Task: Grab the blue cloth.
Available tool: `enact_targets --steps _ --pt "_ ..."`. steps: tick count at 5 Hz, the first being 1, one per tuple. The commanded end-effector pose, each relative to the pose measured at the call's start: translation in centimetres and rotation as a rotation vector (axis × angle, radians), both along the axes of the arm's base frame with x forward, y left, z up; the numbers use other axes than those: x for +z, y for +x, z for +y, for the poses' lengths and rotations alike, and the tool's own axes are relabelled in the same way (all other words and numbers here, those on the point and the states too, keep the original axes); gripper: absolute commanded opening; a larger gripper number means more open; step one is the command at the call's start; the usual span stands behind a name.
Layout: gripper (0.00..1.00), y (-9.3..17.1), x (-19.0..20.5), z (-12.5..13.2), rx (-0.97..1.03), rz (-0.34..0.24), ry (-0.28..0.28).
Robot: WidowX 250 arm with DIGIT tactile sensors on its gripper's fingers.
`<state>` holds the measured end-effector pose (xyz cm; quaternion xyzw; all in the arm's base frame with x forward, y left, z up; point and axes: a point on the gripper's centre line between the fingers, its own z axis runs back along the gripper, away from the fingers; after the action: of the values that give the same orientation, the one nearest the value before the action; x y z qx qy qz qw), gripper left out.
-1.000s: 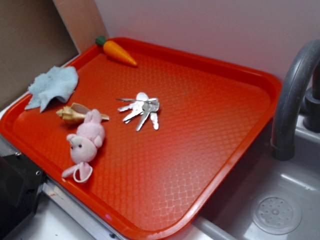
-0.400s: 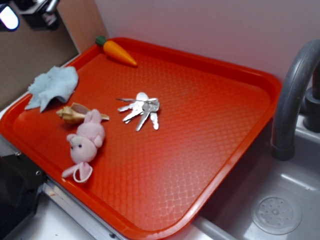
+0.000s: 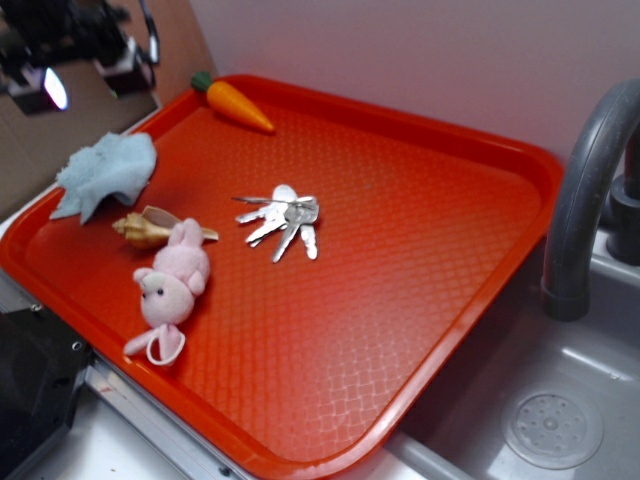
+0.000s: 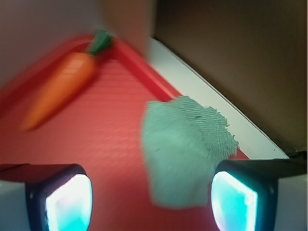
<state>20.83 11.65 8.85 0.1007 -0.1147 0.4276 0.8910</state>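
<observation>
gripper (image 3: 85, 75), jaws spread, now further into view at the far-left corner than 0.4 s ago, above the blue cloth (image 3: 105, 172) on the left rim of the red tray (image 3: 520, 165); approach under way, cloth untouched, toy carrot (image 4: 62, 89) beyond.

Wrist view: carrot (image 4: 60, 91) blurred — gripper (image 4: 149, 199) fingertips (lower edge) cut off.

Fuzzy blue cloth (image 4: 185, 144), seemingly textured plastic tray (image 3: 400, 270)

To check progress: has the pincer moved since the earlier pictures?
Yes. The pincer has come in from the upper left corner, rightward and down toward the blue cloth, judged against the carrot.
</observation>
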Motion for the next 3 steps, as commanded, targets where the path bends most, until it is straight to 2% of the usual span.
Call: enact_targets --steps 1,2,3 --pt "1.00 -1.8 -2.5 6.0 0.076 0.067 0.082" --pt "1.00 -0.4 -2.9 6.8 -0.045 0.097 0.022" --pt "0.84 1.1 -3.6 6.1 -0.138 0.122 -0.003"
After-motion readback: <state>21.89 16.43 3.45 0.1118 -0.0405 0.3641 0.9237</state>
